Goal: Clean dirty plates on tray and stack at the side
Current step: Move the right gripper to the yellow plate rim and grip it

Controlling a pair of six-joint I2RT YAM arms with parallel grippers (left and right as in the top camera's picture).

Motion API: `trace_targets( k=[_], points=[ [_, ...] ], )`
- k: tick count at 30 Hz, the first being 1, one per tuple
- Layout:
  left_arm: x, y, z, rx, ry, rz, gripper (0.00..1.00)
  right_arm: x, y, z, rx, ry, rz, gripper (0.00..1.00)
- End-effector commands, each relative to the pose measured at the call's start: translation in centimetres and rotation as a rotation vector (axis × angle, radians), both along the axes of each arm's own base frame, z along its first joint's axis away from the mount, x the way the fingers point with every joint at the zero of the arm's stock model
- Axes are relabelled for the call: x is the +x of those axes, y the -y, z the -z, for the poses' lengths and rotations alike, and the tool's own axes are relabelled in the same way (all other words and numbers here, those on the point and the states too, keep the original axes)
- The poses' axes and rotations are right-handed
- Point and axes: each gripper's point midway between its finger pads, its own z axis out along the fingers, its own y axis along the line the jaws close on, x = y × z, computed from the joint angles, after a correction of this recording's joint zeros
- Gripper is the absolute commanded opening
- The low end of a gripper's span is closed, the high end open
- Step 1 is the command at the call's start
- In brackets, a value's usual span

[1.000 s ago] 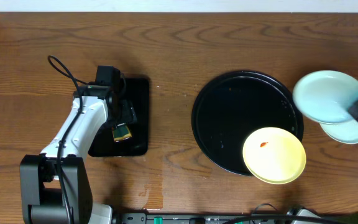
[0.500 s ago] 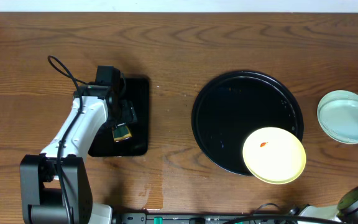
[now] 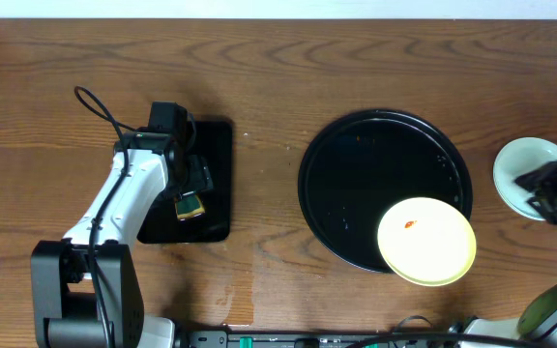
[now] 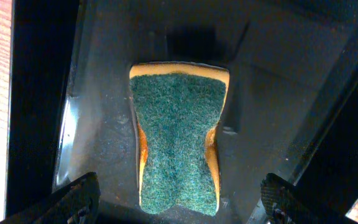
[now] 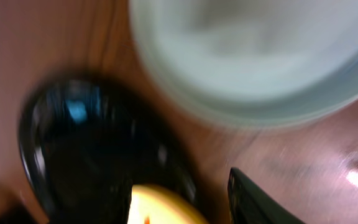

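Note:
The pale yellow plate with a small orange smear lies on the front right of the round black tray, overlapping its rim. The pale blue plates sit stacked on the table right of the tray. My right gripper hovers over the stack's right side, open and empty. The blurred right wrist view shows a blue plate, the tray and the yellow plate. My left gripper is open just above a green-topped yellow sponge, not touching it.
The sponge lies in a smaller rectangular black tray at the left, under my left arm. The table's back edge runs along the top of the overhead view. Bare wood lies between the two trays.
My right gripper lowered a pale blue plate onto the other blue plate right of the tray and let go. It now hangs over the stack. The left arm has not moved.

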Motion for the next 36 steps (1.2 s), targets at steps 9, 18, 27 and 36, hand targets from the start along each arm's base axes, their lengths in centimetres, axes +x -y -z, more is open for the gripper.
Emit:
trace_targets(
  k=[9,18,27,36],
  points=[
    [-0.2,-0.2,0.3,0.006,-0.012,0.000,0.83,-5.6,-7.0,-0.6,-0.340,-0.389,-0.260,0.55],
    [-0.2,-0.2,0.3,0.006,-0.012,0.000,0.83,-10.3,-6.8,3.5,-0.406,-0.580,-0.196,0.55],
    [-0.2,-0.2,0.3,0.006,-0.012,0.000,0.83,-11.8,-7.7,5.7,-0.361,-0.612,-0.107,0.33],
    [-0.2,-0.2,0.3,0.006,-0.012,0.000,0.83,-11.1,-8.0,7.2,-0.348,-0.558,-0.124,0.01]
  ],
)
